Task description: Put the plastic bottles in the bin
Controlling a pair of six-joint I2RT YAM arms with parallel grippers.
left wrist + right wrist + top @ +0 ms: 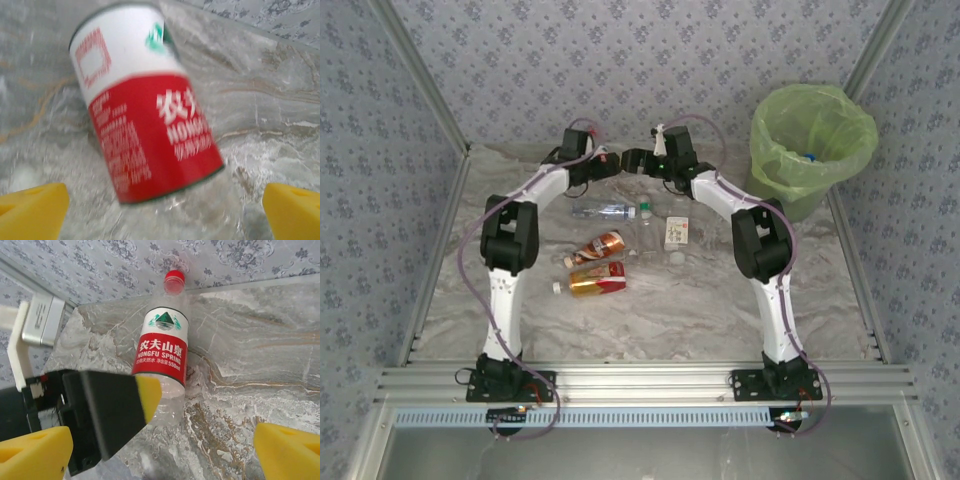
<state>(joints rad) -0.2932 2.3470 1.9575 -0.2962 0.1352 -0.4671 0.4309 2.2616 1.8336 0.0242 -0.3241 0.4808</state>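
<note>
Between the left gripper's widely parted yellow fingertips, which are holding nothing, the Nongfu Spring bottle is looming just ahead. Its red-and-white label is blurring and its long axis is tilting up and leftward. Opposite, the right gripper is also gaping wide and gripping nothing. From there the same bottle is lying straight ahead, with its red cap pointing toward the patterned wall. One left finger is sitting at the bottle's lower body, touching or just beside it. So the left arm is looking nearer, and closing across the label, square to that axis, is likely what is needed. Behind both grippers, toward the bases, the other plastic bottles are lying. The bin is sitting well behind the right gripper, beyond its own arm.
</note>
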